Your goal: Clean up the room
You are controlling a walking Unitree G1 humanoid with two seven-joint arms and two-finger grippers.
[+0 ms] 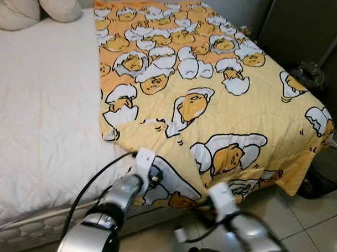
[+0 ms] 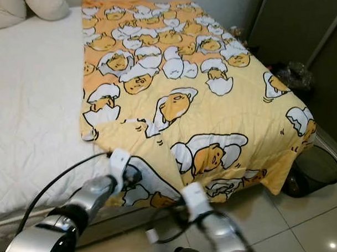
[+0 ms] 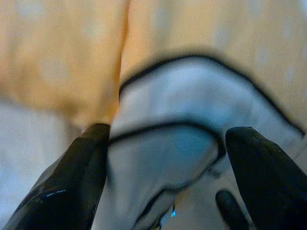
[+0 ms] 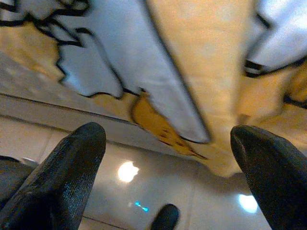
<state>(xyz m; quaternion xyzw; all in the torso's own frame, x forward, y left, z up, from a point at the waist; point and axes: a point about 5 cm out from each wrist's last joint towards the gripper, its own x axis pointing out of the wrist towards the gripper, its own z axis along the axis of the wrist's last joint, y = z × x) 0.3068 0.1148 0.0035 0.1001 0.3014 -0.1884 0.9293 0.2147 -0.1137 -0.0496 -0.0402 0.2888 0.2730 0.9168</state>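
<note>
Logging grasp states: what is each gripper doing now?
Left gripper: open, at the blanket edge.
Right gripper: open, below the blanket's hanging edge.

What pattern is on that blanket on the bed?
The blanket is yellow-orange with cartoon egg characters in white shells, clearest in the left eye view.

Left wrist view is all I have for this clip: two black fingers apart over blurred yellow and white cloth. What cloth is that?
Observer: A yellow cartoon-print blanket spread over the right part of a bed; the left hand is at its near hanging edge.
Operator: What covers the other side of the bed?
Observer: A bare white quilted mattress cover, with two pale pillows at the head.
Operator: And the right hand?
Observer: The right hand is open, below the blanket's hanging edge, above the glossy tiled floor.
</note>
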